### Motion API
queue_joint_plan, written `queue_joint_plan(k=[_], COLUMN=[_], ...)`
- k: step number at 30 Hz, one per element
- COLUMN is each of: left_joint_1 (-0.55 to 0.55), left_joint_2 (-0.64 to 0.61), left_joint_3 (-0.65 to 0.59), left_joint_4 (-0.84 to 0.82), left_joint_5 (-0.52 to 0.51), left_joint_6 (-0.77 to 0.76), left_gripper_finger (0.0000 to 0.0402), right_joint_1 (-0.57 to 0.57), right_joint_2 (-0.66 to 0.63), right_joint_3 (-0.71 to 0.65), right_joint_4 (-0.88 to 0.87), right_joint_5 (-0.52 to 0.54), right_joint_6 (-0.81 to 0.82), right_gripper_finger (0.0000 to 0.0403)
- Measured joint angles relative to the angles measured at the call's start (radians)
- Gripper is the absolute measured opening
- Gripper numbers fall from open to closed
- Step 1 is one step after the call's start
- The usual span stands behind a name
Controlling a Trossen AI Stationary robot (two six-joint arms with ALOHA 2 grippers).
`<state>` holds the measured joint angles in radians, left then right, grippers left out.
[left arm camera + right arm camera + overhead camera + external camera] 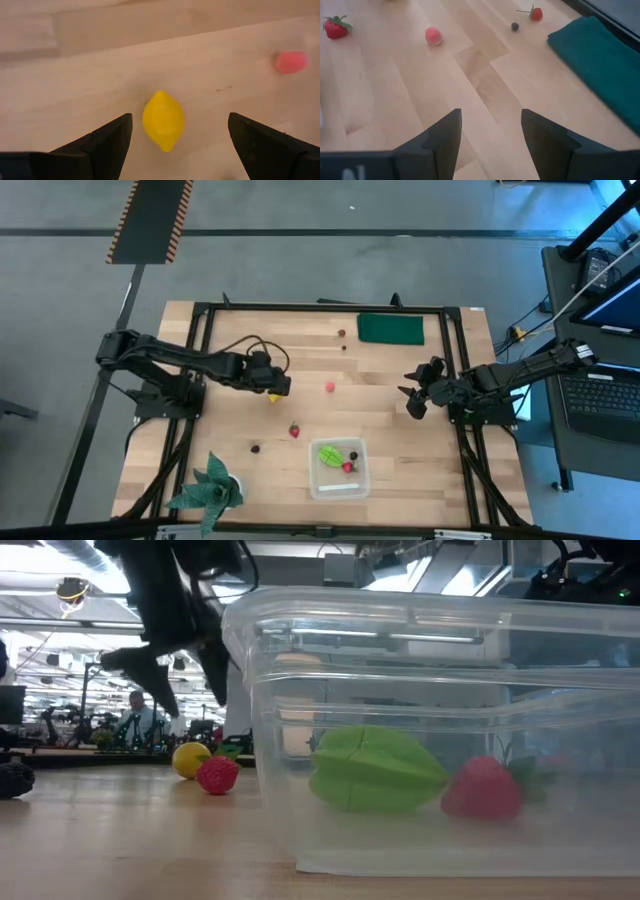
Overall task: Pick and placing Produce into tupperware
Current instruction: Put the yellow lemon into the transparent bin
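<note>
Left tool (177, 137) hangs low over the bench (400, 430) with fingers spread wide, empty, the yellow lemon (163, 120) sitting right between them. Pink berry (290, 61) lies off to the side. Right tool (490, 135) waits near the bench's right edge, partly open, holding nothing. The tupperware (338, 467) near the front edge has the green piece (375, 768) and a red strawberry (482, 788) inside.
</note>
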<state>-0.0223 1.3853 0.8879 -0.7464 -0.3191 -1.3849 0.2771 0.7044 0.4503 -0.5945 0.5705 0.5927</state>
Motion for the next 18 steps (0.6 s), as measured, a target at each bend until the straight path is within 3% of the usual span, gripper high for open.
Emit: queue_joint_plan(k=[7, 18], left_joint_1=[0.0, 0.023], left_joint_2=[0.082, 0.144], left_joint_3=[0.0, 0.0], left_joint_4=[0.003, 0.03], left_joint_5=[0.082, 0.078], left_joint_6=[-0.029, -0.028], left_gripper_finger=[0.0319, 0.0319], right_joint_1=[0.0, 0.0], right_joint_2=[0.0, 0.0], right_joint_3=[0.0, 0.0], right_joint_4=[-0.001, -0.002], right_joint_5=[0.0, 0.0], right_joint_6=[0.0, -0.003], right_gripper_finger=[0.0208, 0.0208])
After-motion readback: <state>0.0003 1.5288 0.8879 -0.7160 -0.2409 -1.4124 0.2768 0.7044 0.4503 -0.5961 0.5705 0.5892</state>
